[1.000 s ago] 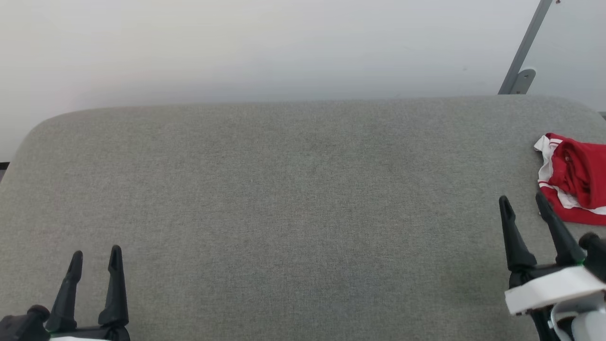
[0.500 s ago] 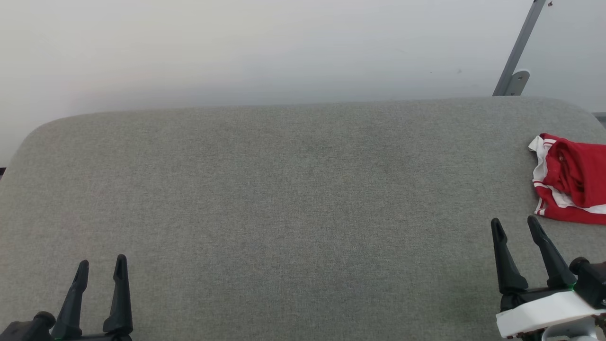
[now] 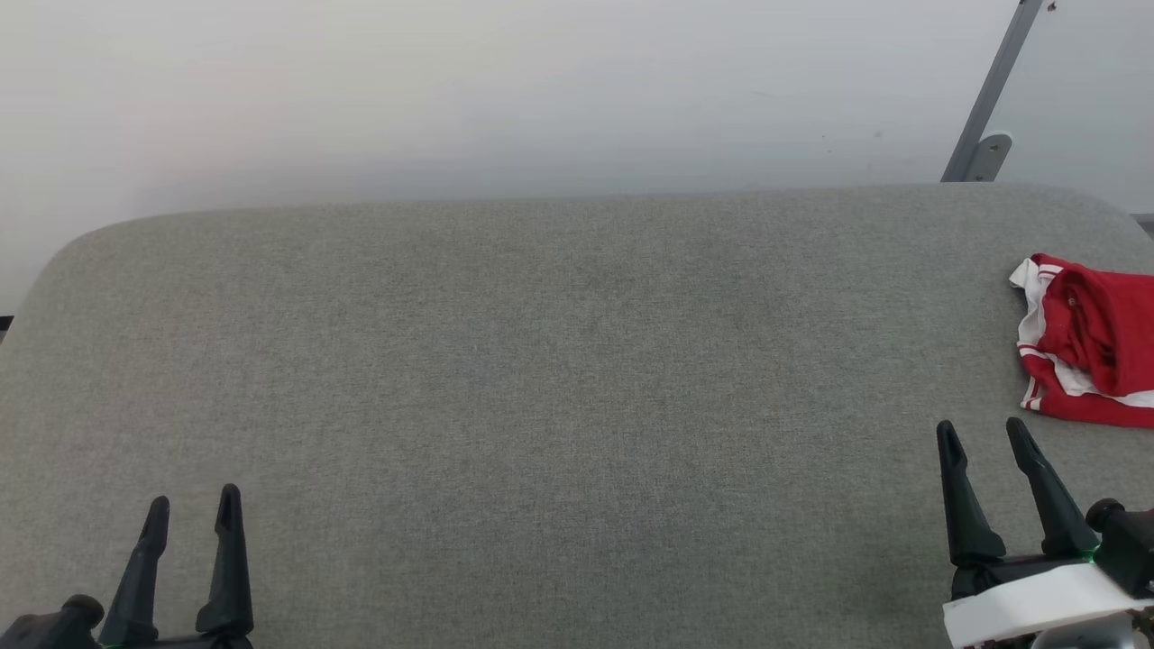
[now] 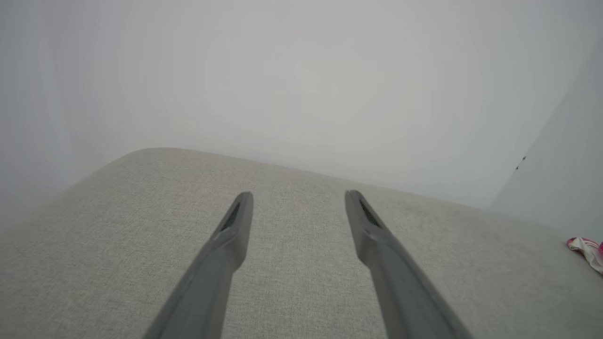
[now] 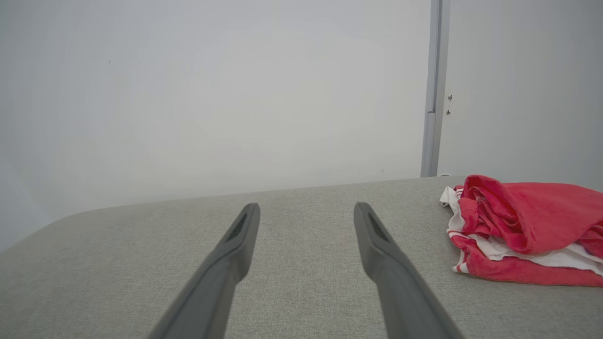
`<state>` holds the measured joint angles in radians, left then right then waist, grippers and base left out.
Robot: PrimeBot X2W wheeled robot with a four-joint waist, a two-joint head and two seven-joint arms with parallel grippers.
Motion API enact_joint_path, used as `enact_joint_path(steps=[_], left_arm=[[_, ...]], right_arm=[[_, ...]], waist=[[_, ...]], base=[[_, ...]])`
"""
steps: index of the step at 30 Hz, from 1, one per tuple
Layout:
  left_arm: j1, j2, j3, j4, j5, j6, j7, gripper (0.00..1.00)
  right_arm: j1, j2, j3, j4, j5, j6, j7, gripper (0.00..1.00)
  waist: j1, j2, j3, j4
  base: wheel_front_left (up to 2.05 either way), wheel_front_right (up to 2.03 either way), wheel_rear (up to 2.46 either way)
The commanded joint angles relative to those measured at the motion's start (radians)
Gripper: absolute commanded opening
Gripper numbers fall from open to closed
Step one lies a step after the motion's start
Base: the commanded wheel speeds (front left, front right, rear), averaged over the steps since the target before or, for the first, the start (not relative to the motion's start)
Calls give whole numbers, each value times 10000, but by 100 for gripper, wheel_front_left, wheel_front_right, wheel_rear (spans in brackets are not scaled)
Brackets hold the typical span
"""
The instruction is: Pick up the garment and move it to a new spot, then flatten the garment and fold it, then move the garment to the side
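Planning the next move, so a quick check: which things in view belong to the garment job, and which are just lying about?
Job: garment, bunched at the right end of the grey padded table; right gripper, open, near it; left gripper, open, far from it.
Not the job: grey metal post beyond the table; plain wall.

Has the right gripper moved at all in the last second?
Yes. Against the garment, lying put on the grey table, the right gripper has pulled back toward the robot: its tips now sit short of the garment's near edge.
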<state>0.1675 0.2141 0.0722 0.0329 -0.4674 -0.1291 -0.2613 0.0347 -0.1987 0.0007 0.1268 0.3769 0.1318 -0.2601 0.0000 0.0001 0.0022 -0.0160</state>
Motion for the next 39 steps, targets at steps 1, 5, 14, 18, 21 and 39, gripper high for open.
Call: enact_joint_path(steps=[1,5,14,18,21,39], left_arm=[[-15,-63,102,-42,-30,-15,-46,100],[-9,-139,155,-46,5,0,3,0],[-194,-413,89,410,-965,-1,316,0],[-356,-471,99,517,-1578,-2,506,0],[-467,-515,106,588,-2019,-2,642,0],[-1049,-754,154,952,-4341,-7,1371,0]], right_arm=[[95,37,3,-63,-107,-23,-58,100],[11,26,16,-3,-70,0,2,0],[6,235,-31,341,968,1,314,0],[-85,298,-89,390,1630,0,507,0],[-152,346,-132,424,2104,-1,642,0],[-481,600,-361,597,4618,-4,1380,0]], waist=[[0,-1,7,9],[0,-1,19,16],[0,-1,19,23],[0,-1,19,28],[0,-1,18,31],[0,-1,17,52]], base=[[0,0,0],[0,0,0],[0,0,0],[0,0,0],[0,0,0],[0,0,0]])
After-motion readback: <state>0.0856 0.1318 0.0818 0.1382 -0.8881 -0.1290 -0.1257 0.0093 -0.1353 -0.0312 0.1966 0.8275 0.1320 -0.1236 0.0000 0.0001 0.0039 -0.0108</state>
